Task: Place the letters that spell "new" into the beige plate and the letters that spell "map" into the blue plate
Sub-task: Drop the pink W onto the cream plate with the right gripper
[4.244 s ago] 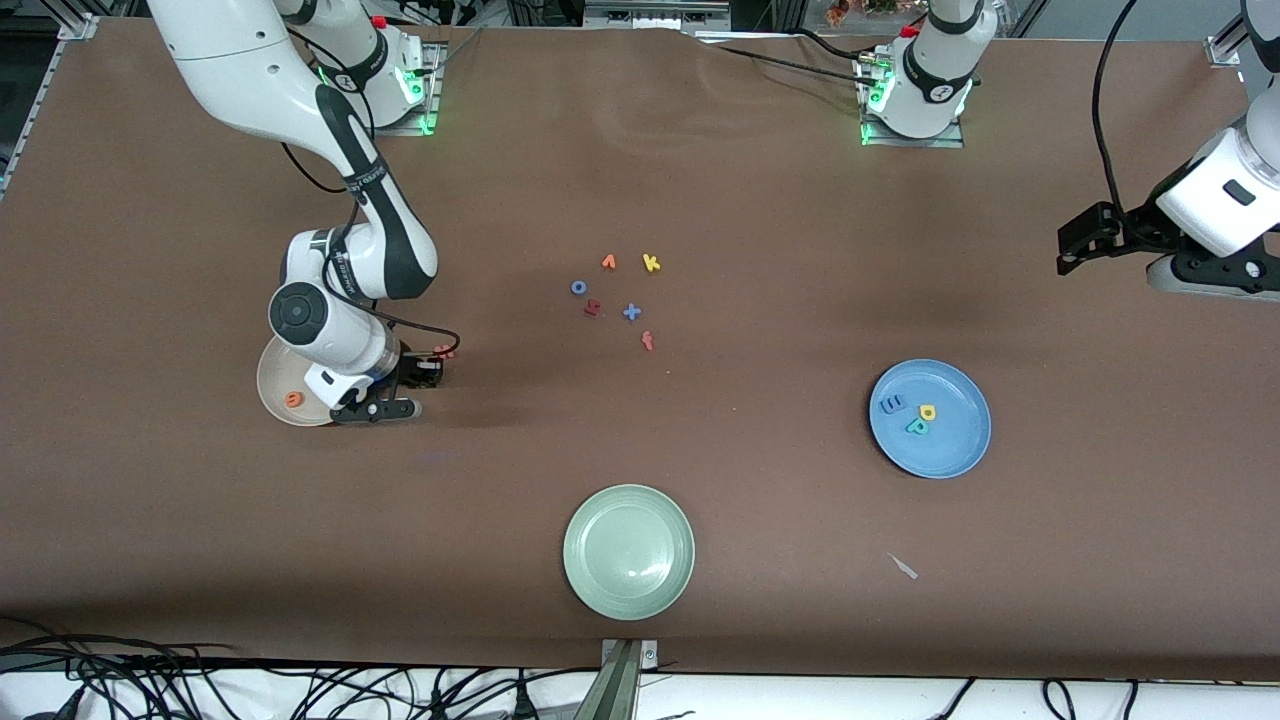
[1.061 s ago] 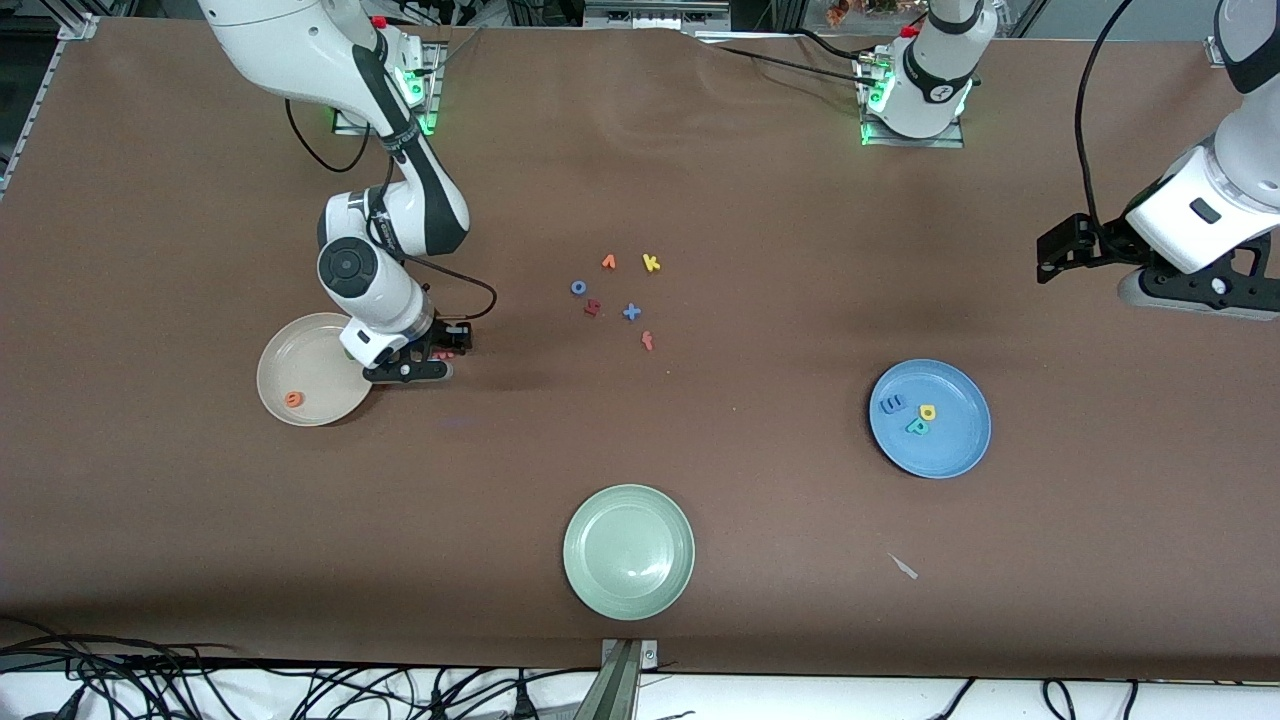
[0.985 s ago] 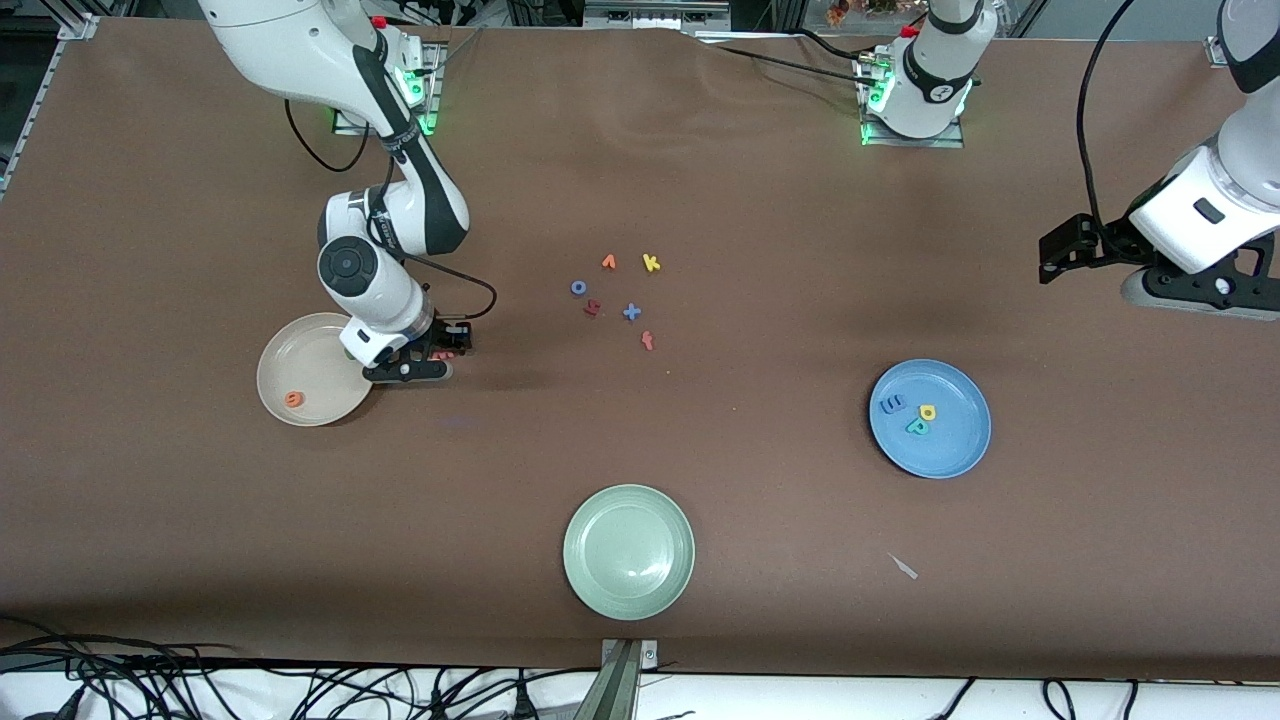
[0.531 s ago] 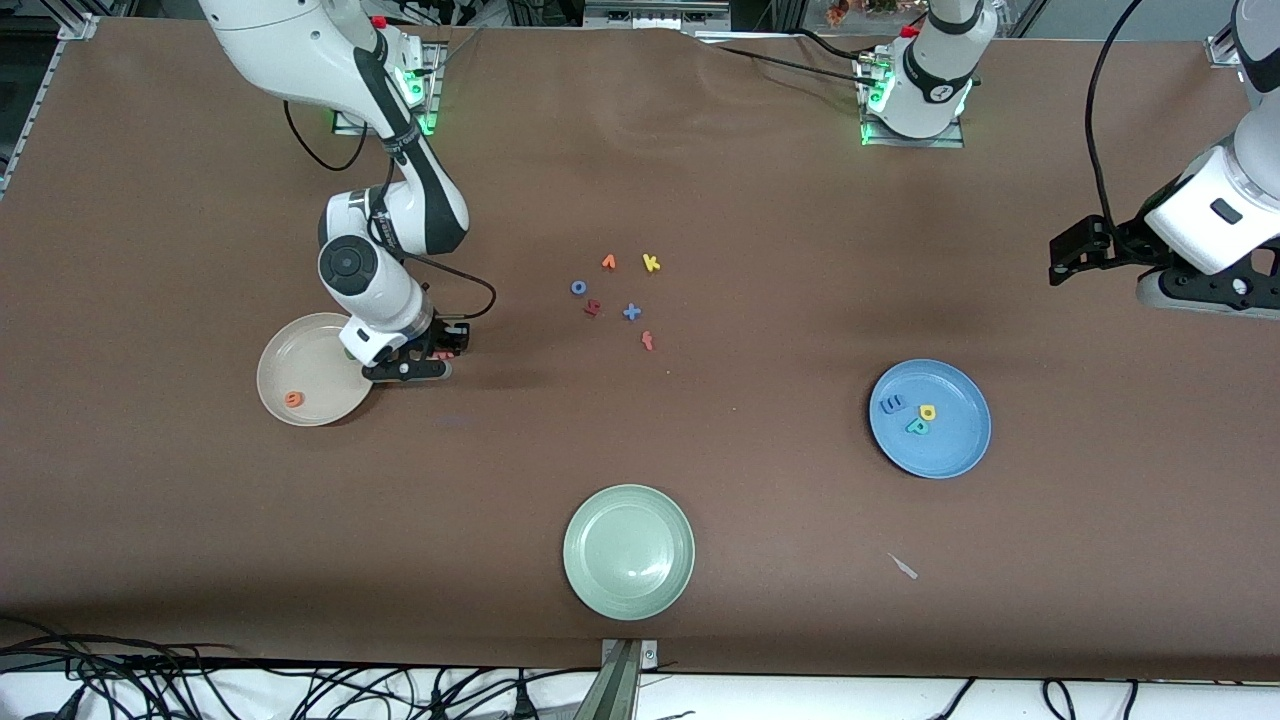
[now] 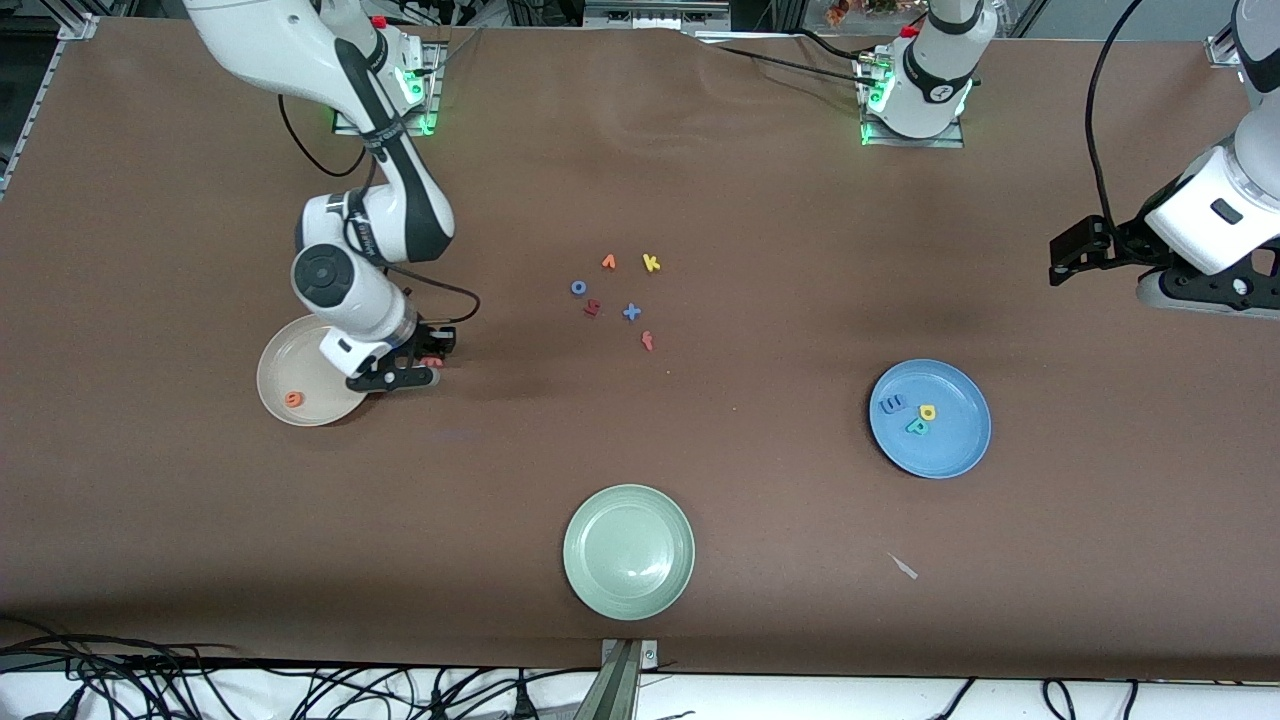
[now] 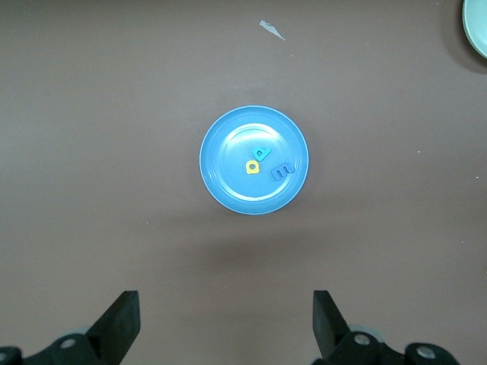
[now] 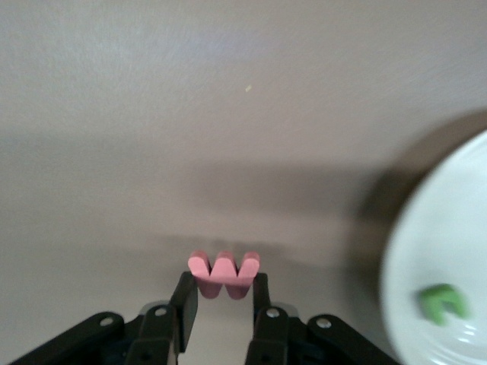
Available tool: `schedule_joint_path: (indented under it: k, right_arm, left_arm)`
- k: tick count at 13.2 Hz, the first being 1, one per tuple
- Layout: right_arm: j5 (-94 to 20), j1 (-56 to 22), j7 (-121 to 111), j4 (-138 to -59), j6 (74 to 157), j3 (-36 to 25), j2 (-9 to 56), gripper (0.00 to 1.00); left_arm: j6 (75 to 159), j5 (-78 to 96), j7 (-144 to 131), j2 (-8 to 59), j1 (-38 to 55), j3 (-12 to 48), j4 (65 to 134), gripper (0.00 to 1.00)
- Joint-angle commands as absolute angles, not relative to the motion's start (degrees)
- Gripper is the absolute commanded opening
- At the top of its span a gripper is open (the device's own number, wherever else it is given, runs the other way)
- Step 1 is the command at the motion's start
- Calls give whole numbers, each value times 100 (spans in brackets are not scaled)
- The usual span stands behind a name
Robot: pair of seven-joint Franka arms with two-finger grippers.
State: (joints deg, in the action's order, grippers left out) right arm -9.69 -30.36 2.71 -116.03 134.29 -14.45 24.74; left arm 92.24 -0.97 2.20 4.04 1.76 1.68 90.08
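**A:** Why is the right hand at the left of the front view, just beside the round cream-beige plate?

**B:** It is carrying the small pink-red foam w. In the right wrist view the two dark fingers are closed on the letter's sides, its three rounded tips poking out past them. My guess is that the letter is gripped by its flat edges because so thin a piece gives nothing else to pinch.

**A:** How does the hand stand to the plate?

**B:** Beside it, not over it. The front view has the hand at the plate's rim on the side toward the middle of the desk. The wrist view shows the plate at the frame's right edge, the w at bottom centre over bare brown surface.

**A:** What's in that plate?

**B:** A tiny orange foam e near its lower part in the front view, and a small green foam n that the wrist camera catches. The w looks like the last letter for it.

**A:** And the other word?

**B:** The blue m, yellow a and teal p lie close together in the round sky-blue plate, at the front view's right.

**A:** The left hand?

**B:** It waits at the right edge of the front view, fingers spread wide and empty.
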Motion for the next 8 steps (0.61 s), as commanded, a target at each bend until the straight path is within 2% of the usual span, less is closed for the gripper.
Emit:
schedule_joint_path:
  k: [1,4,7,8]
  right_arm:
    - [-896,-3050,-620,-11233,12639,-1966,2338,33]
    - [-888,-3050,-1536,-11442,12534,-2451,2075,36]
    - [-896,-3041,-2037,-11759,12498,-2785,1750,42]
    - [-896,-3041,-2100,-11777,12402,-2873,1697,62]
  left_arm:
    - [9158,-132,158,466,149,193,8851,100]
    - [9158,-149,167,466,106,193,8851,100]
    - [9141,-176,176,518,70,193,8859,100]
    - [9141,-176,176,527,62,193,8859,100]
